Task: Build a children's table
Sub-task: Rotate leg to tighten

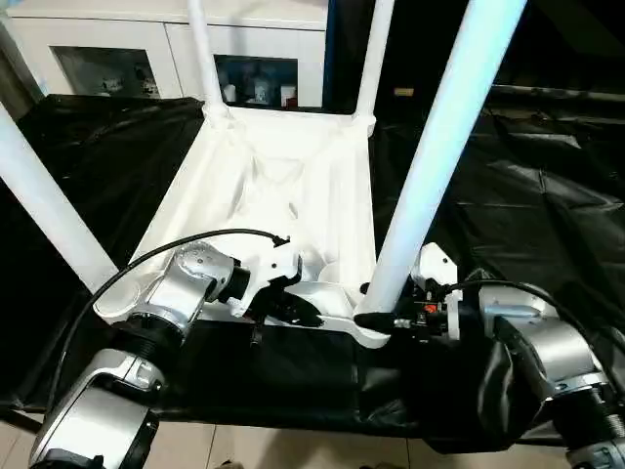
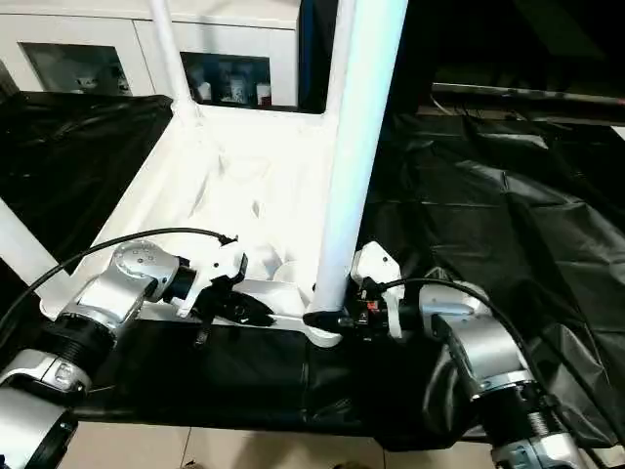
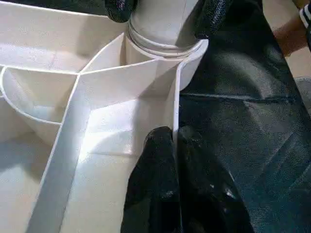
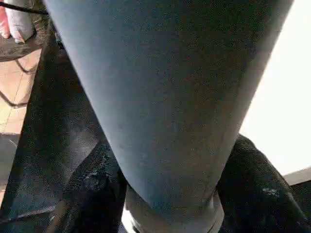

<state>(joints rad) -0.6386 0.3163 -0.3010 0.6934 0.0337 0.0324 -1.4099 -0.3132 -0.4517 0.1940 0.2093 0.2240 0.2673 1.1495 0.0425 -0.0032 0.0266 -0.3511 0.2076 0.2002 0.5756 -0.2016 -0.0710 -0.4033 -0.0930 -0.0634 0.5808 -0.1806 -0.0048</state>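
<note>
- We see the white table top [image 1: 293, 186] lying underside up on the black sheet [image 1: 527, 195], with four legs standing in its corner sockets.
- Our left gripper [image 3: 176, 145] is pinching the top's near rim wall, one finger on each side.
- Our right gripper [image 1: 371, 318] straddles the base of the near right leg [image 1: 430, 147], fingers [image 4: 92, 194] on either side of it at the socket.

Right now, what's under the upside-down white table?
A black sheet lies under the table top and spreads out on both sides. Whatever the sheet is covering can't be seen, and the top hides the sheet directly beneath it.
</note>
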